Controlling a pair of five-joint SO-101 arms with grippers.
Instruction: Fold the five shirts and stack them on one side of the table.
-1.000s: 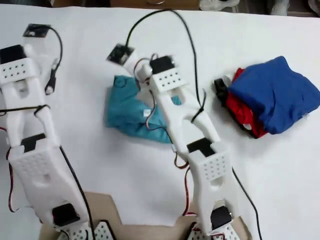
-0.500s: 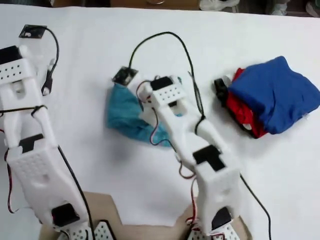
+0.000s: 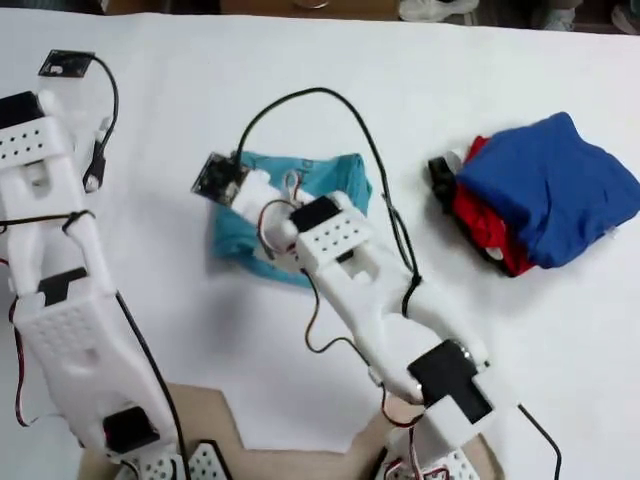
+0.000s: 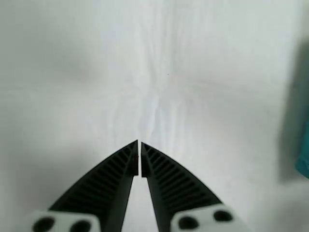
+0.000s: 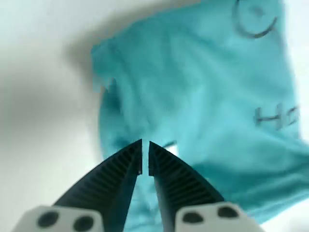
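Note:
A teal shirt (image 3: 300,178) lies crumpled in the middle of the white table (image 3: 500,70); in the right wrist view the teal shirt (image 5: 203,96) spreads out with faint print on it. My right gripper (image 5: 145,145) is shut, its tips just over the shirt's near edge, and no fold shows between them. The right arm (image 3: 345,245) covers part of the shirt from above. At the right stands a pile with a blue shirt (image 3: 555,190) on top, a red one (image 3: 482,228) under it and dark cloth at its edge. My left gripper (image 4: 139,145) is shut over bare cloth at the left.
The left arm (image 3: 60,300) stands along the table's left side. A sliver of the teal shirt (image 4: 303,121) shows at the edge of the left wrist view. Black cables (image 3: 300,100) loop over the middle. Bare white table lies at the back and front right.
The right arm has drawn back toward the front, and its wrist has swung left. The teal shirt's far edge is now uncovered and lies wider. The left arm stayed put.

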